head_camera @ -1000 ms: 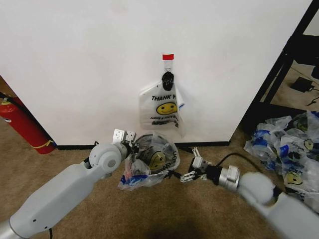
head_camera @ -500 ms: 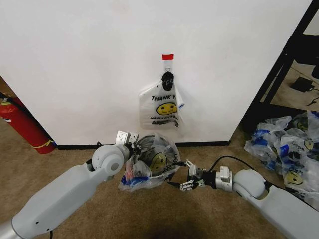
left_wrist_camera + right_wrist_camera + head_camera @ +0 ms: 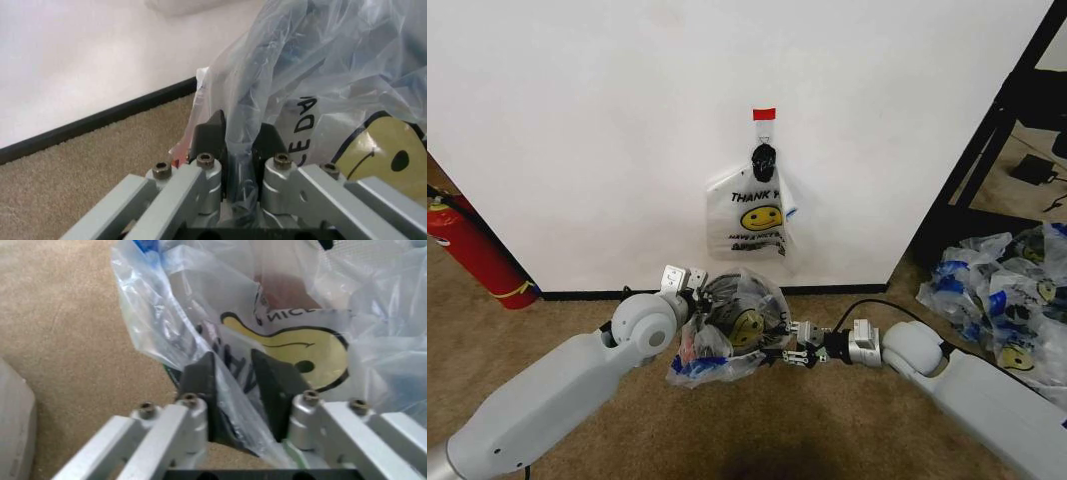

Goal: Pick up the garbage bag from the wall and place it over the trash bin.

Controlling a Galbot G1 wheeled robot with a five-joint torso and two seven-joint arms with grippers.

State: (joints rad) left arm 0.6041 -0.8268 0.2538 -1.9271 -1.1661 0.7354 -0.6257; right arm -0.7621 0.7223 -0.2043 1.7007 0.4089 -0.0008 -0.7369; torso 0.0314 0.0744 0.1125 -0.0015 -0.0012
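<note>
Between the two pincers, low before the wall (image 3: 577, 130), the bag (image 3: 737, 325) is draped over the bin (image 3: 723, 300), the left pincer (image 3: 235, 150) clenched on the film at one edge and the right pincer (image 3: 235, 390) closing around a fold of it at the opposite edge.

garbage bag (image 3: 732, 325) between both grippers — below the wall (image 3: 577, 130)

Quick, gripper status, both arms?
Left gripper: shut on the garbage bag.
Right gripper: still closing on the same garbage bag's film, opposite side.
</note>
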